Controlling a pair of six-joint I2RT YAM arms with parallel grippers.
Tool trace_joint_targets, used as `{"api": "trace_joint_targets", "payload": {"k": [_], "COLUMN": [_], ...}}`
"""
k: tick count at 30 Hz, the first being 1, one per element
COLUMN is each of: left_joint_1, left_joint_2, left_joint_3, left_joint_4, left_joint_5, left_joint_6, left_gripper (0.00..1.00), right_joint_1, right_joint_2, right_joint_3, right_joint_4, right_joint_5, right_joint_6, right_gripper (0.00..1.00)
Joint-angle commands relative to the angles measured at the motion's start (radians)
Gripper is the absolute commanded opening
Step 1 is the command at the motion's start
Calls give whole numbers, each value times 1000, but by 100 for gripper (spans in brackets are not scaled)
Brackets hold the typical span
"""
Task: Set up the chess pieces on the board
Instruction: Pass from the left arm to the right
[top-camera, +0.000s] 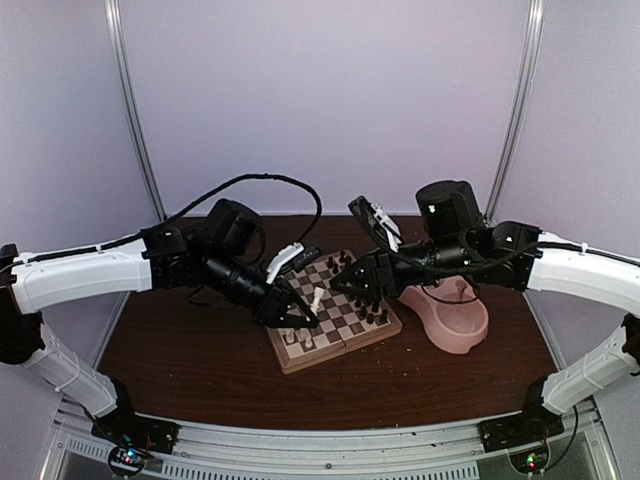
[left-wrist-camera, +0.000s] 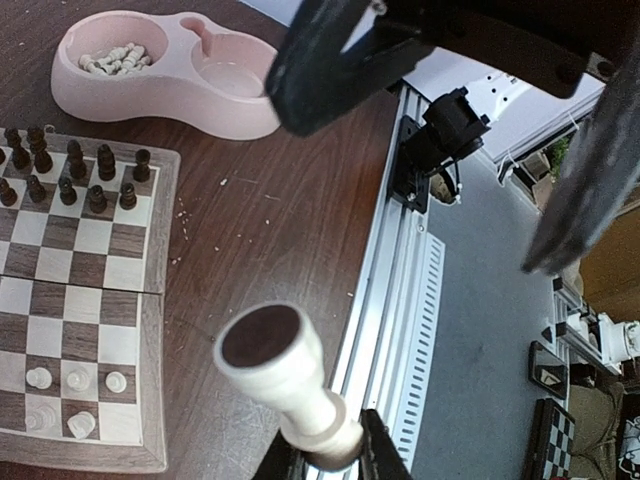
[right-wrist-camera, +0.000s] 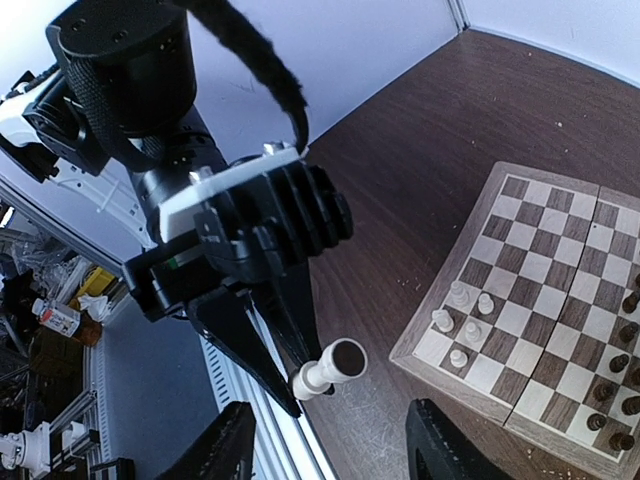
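My left gripper (top-camera: 306, 318) is shut on the head of a cream-white chess piece (top-camera: 317, 298), which hangs in the air with its dark felt base (left-wrist-camera: 262, 334) pointing away from the fingers. The piece (right-wrist-camera: 330, 368) sits just ahead of my right gripper (right-wrist-camera: 335, 455), whose jaws stand open and empty on either side of it without touching. The board (top-camera: 352, 327) lies below, with several white pieces (left-wrist-camera: 75, 395) at one corner and rows of dark pieces (left-wrist-camera: 70, 170) at the far side. My right gripper (top-camera: 365, 285) hovers over the dark pieces.
A pink double bowl (top-camera: 455, 320) stands right of the board, with several loose white pieces (left-wrist-camera: 112, 58) in one well and the other well empty. A metal rail (left-wrist-camera: 400, 300) runs along the table's near edge. Bare dark table surrounds the board.
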Motion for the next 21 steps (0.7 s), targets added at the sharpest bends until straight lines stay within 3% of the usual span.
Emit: {"api": "trace_joint_targets", "payload": {"k": [1, 6, 15, 21], "left_joint_1": [4, 3, 3, 3], "left_joint_2": [-10, 9, 23, 20], "left_joint_3": [45, 65, 99, 109], "left_joint_4": [-9, -11, -41, -65], "left_joint_5": [42, 45, 73, 53], "left_joint_6": [81, 103, 119, 121], "left_gripper": [0, 0, 0, 0], "right_joint_1": [-6, -10, -15, -15], "right_joint_2": [40, 85, 108, 130], "right_joint_3": [13, 31, 77, 93], "right_joint_4": [0, 64, 14, 3], "right_joint_5": [-57, -128, -138, -169], "right_joint_6": [67, 163, 173, 187], "right_gripper": [54, 52, 49, 36]}}
